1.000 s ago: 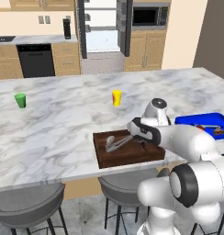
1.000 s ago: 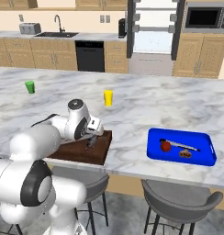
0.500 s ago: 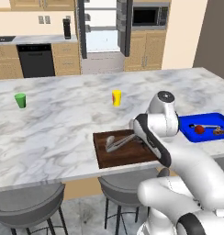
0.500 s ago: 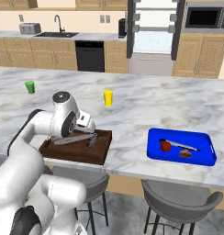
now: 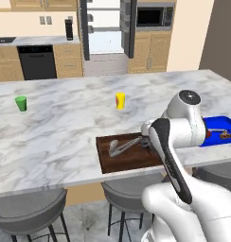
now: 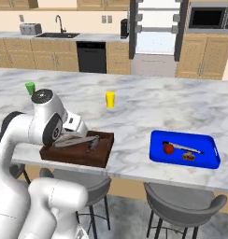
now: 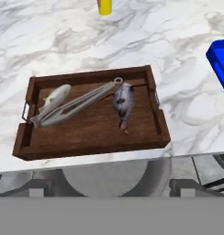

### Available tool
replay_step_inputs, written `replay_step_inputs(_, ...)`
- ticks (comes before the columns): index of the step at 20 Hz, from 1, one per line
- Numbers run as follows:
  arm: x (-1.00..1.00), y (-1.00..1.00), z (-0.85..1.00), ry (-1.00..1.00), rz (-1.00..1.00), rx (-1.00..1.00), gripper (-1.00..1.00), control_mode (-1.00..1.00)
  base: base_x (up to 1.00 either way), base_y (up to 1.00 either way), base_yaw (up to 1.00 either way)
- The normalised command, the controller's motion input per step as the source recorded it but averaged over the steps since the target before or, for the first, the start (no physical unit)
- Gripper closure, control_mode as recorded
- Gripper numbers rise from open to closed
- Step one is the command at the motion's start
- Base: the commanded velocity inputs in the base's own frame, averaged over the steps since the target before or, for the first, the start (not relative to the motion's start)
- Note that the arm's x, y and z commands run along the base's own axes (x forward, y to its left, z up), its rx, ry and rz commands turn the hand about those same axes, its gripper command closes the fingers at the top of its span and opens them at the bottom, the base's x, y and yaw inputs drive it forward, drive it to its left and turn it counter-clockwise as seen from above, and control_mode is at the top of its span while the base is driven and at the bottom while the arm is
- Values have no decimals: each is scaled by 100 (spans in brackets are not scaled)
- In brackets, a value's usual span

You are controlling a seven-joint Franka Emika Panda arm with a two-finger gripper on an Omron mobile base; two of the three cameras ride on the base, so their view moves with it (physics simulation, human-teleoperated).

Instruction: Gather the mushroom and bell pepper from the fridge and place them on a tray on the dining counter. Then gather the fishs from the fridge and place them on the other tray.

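Note:
The dark brown wooden tray (image 7: 93, 137) lies near the dining counter's (image 5: 65, 127) front edge. In it rest the fishs: a pale one (image 7: 55, 98) at the left, with long slim silvery tongs (image 7: 81, 106) beside it, and a darker one (image 7: 123, 102) at the right. My gripper (image 6: 82, 132) hovers open and empty just above the tray's near side. The blue tray (image 6: 205, 161) holds the red bell pepper (image 6: 168, 148) and the brown mushroom (image 6: 188, 156). Across the room, the fridge (image 5: 105, 33) stands with its doors open.
A yellow cup (image 5: 120, 100) stands behind the brown tray, and a green cup (image 5: 21, 103) sits far left on the counter. Grey stools (image 5: 27, 212) (image 6: 181, 200) line the counter's near side. My own arm (image 5: 176, 137) hides the space between the two trays.
My arm has folded back and risen from the brown tray, drawing the hand toward the counter's near edge. The fishs stay lying in the tray. The jaws remain wide.

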Motion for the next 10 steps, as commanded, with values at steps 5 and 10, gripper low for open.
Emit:
replay_step_inputs(5, -100, 0, 54, 0, 0, 0, -100, -100, 0, 0, 0)
replay_step_inputs(10, -100, 0, 43, 0, 0, 0, -100, -100, 0, 0, 0)
